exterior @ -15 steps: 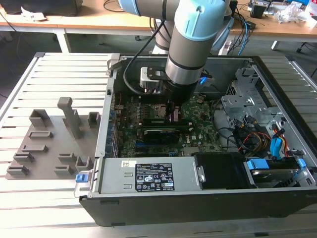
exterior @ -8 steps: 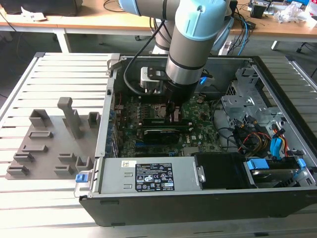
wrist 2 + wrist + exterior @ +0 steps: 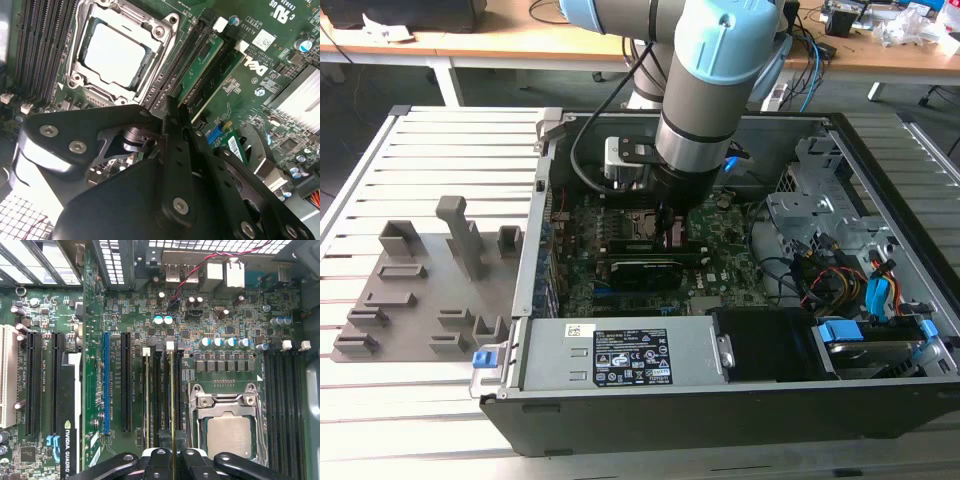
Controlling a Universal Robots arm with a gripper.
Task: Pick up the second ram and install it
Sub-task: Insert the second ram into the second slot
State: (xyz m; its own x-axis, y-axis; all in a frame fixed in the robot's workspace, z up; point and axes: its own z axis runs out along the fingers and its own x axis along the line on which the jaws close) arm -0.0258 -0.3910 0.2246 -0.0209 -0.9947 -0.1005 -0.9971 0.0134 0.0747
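Pinching the second ram (image 3: 172, 405) edge-on in its slot beside the processor (image 3: 229, 436), gripper (image 3: 172, 456) low inside the computer case (image 3: 720, 410); writing left unread.

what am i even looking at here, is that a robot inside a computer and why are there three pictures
Yes. The pale blue and grey robot arm reaches down into an open computer case that lies on a slatted table. The exterior view comes from a camera standing off the arm. Both wrist views come from cameras riding near the arm's end, looking down at the green motherboard.

The black gripper is shut on the second ram, a thin memory stick seen edge-on, standing in the slots beside the square silver processor. In the second wrist view another stick sits in a slot nearby. A grey parts holder lies on the table at the exterior view's left.
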